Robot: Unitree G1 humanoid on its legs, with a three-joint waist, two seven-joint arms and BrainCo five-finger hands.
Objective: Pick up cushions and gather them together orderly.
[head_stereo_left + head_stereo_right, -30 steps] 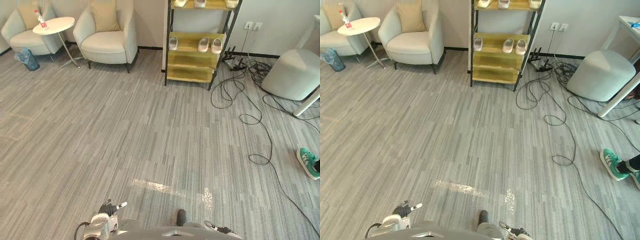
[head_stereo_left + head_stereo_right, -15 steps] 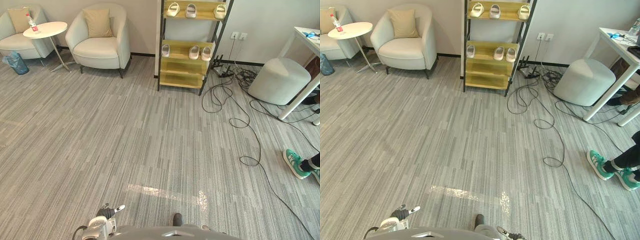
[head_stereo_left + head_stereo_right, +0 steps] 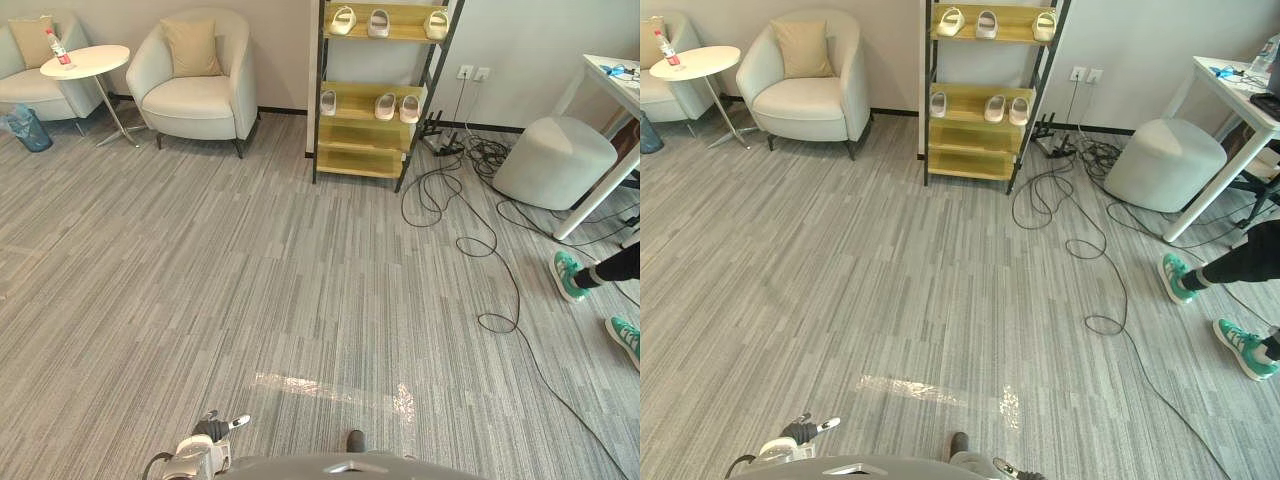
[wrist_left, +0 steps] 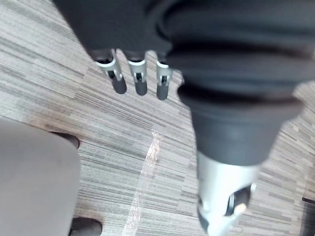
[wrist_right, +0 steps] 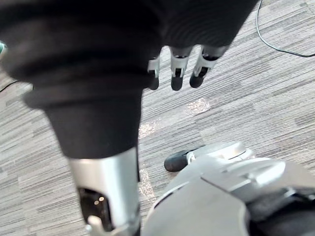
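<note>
Two tan cushions (image 3: 192, 47) sit in two pale armchairs (image 3: 200, 95). There is one round side table (image 3: 85, 62) with one bottle (image 3: 56, 45), one shelf unit (image 3: 372, 150) with six pale slippers (image 3: 386, 105), one grey pouf (image 3: 556, 160), and two green shoes (image 3: 566, 275) on a person.

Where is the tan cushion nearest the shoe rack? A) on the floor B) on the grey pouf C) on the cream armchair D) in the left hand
C: the tan cushion leans upright against the back of the cream armchair, just left of the shoe rack.
</note>
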